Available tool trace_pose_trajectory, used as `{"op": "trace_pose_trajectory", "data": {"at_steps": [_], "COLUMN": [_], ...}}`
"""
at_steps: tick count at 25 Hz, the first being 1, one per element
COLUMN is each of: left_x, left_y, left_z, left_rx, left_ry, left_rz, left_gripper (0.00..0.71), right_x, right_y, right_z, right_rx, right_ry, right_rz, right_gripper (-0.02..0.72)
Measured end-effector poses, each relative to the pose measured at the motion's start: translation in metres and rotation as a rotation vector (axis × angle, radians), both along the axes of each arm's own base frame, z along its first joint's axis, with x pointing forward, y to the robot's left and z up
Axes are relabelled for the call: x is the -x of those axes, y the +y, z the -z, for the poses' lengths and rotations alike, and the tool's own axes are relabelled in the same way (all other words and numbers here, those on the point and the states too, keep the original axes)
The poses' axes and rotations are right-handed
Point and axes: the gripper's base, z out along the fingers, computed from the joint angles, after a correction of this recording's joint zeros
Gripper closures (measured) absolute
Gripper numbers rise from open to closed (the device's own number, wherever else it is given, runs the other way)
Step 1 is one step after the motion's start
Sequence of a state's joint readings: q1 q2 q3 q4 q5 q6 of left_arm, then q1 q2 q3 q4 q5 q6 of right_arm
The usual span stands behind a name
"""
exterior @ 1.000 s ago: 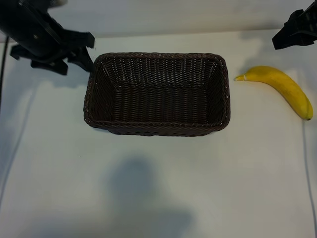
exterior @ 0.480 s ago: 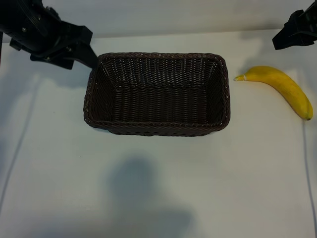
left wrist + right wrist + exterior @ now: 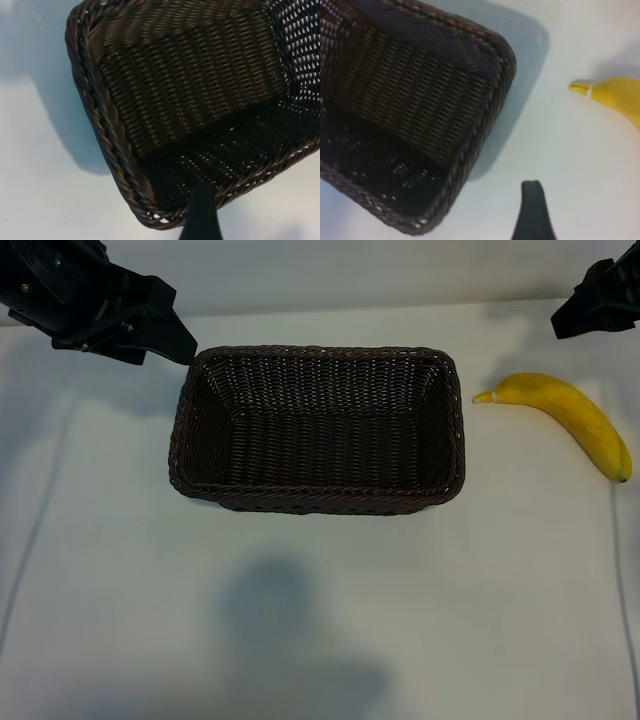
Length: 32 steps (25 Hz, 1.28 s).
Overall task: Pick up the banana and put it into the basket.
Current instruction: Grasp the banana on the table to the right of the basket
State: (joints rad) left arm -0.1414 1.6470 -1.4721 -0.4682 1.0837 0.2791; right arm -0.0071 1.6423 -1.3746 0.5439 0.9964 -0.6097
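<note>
The left end effector (image 3: 165, 340) hangs above the far left corner of the basket (image 3: 318, 500), its fingers spread and holding nothing. The right end effector (image 3: 575, 322) hovers at the far right edge of the scene, fingers likewise spread and empty, just beyond the banana (image 3: 570, 415). The banana lies on the worktop (image 3: 320, 620) to the right of the basket, apart from it, pale stem tip pointing toward the basket's rim. The basket sits upright near the middle with nothing in it. The worktop is plain white and matte, carrying soft grey shadows; a pale wall (image 3: 380, 270) runs along its far edge
</note>
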Motion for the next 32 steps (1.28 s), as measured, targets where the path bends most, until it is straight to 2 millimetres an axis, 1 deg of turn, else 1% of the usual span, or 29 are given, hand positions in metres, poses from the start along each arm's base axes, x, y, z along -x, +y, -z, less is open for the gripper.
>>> {"op": "trace_pose_trajectory", "data": {"at_steps": [2, 4, 8, 11, 17, 23, 29, 32], "left_x": [0.0, 0.0, 0.0, 0.0, 0.0, -0.001, -0.001, -0.001], "left_y": [0.0, 0.0, 0.0, 0.0, 0.0, 0.0, 0.0, 0.0], "left_z": [0.0, 0.0, 0.0, 0.0, 0.0, 0.0, 0.0, 0.0], "left_rx": [-0.001, -0.001, 0.0, 0.0, 0.0, 0.0, 0.001, 0.001], "left_ry": [-0.001, -0.001, -0.004, -0.004, -0.006, -0.012, -0.014, -0.014], "left_rz": [0.003, 0.003, 0.001, 0.001, 0.001, -0.003, -0.004, -0.004], "left_gripper": [0.114, 0.114, 0.115, 0.115, 0.115, 0.115, 0.115, 0.115], "right_x": [0.0, 0.001, -0.002, -0.005, -0.02, -0.039, -0.052, -0.055], "right_y": [-0.002, -0.006, -0.015, -0.018, -0.019, -0.021, -0.023, -0.023], "right_z": [0.001, 0.003, 0.012, 0.021, 0.044, 0.073, 0.105, 0.116], "right_rx": [0.041, 0.106, 0.227, 0.276, 0.31, 0.327, 0.337, 0.339], "right_ry": [-0.007, -0.01, 0.005, 0.018, 0.018, 0.002, 0.032, 0.045], "right_rz": [-0.021, -0.04, -0.068, -0.094, -0.142, -0.127, -0.12, -0.121], "right_gripper": [0.18, 0.162, 0.068, 0.021, 0.014, 0.014, 0.014, 0.016]}}
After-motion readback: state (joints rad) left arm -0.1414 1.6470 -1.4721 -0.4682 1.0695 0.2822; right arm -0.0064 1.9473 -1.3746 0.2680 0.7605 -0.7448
